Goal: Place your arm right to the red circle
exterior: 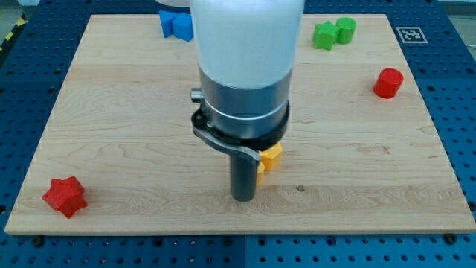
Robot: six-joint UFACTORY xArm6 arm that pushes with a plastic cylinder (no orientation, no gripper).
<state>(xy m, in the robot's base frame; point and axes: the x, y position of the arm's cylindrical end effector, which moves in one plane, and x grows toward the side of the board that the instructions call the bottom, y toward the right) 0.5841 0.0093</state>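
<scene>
- red circle (388, 83) looks like 1 light, stiff little block that'd slide easily; no touching needed, just park on its right
- no pincer here, just my tip (243, 199), touching the yellow block (268, 158), well apart from red

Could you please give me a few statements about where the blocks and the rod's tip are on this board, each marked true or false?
1. My tip is beside the red circle. False: it is far to the view's left of it, by the yellow block.
2. The red star lies near the view's bottom left. True.
3. The green blocks sit at the view's bottom. False: top right.
4. A blue block lies at the view's top. True.
</scene>
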